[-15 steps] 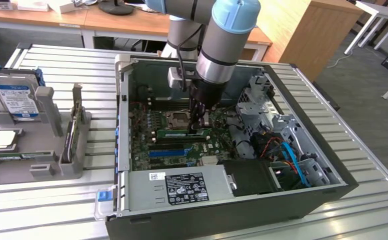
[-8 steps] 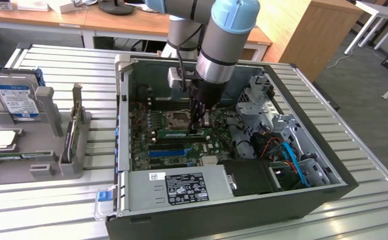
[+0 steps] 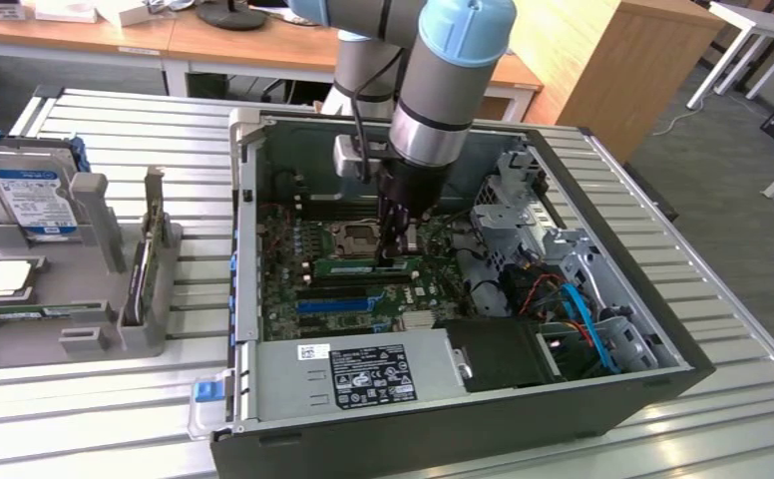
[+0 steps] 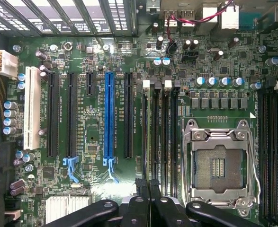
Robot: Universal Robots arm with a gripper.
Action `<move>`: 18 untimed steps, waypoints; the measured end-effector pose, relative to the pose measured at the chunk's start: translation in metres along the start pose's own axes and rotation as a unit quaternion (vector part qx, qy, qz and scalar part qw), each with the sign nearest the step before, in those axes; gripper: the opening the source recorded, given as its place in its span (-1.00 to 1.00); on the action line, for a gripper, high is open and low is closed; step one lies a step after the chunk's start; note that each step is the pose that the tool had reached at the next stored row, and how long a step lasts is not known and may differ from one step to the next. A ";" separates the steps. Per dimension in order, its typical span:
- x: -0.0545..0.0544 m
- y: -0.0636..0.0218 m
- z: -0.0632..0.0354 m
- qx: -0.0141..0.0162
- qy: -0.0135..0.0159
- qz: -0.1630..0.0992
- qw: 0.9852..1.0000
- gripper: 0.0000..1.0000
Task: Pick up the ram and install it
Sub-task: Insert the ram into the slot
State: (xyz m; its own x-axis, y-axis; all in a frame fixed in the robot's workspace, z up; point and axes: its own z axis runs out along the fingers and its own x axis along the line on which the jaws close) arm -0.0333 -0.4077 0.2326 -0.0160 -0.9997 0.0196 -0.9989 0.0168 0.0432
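Note:
The ram (image 3: 354, 267), a narrow green stick with a pale label, stands on edge in a memory slot of the motherboard (image 3: 294, 299) inside the open computer case (image 3: 247, 249). My gripper (image 3: 394, 257) reaches straight down into the case, its tips at the end of the ram nearer the exterior view's right. In the wrist view my gripper (image 4: 148, 184) is shut, its black fingers (image 4: 141, 198) pressed together over the near end of the black memory slots (image 4: 160, 137). I cannot tell whether the tips touch the ram's top edge.
The empty processor socket (image 3: 358, 237) (image 4: 219, 165) lies beside the memory slots, and a long blue slot (image 4: 109, 118) lies further off. A power supply (image 3: 360, 374) and a drive cage with cables (image 3: 561, 289) crowd the case. A grey fixture (image 3: 108, 299) on the exterior view's left holds a hard drive (image 3: 35, 200).

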 end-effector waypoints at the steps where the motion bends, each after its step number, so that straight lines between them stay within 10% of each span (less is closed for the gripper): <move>1: 0.000 0.0003 0.0000 0.000 0.000 0.000 1.000 -0.76; 18: 0.001 0.0016 0.0001 0.001 0.000 0.000 1.000 -0.76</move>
State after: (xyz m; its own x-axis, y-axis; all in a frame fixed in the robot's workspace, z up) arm -0.0349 -0.4082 0.2326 -0.0159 -0.9997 0.0196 -0.9990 0.0167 0.0419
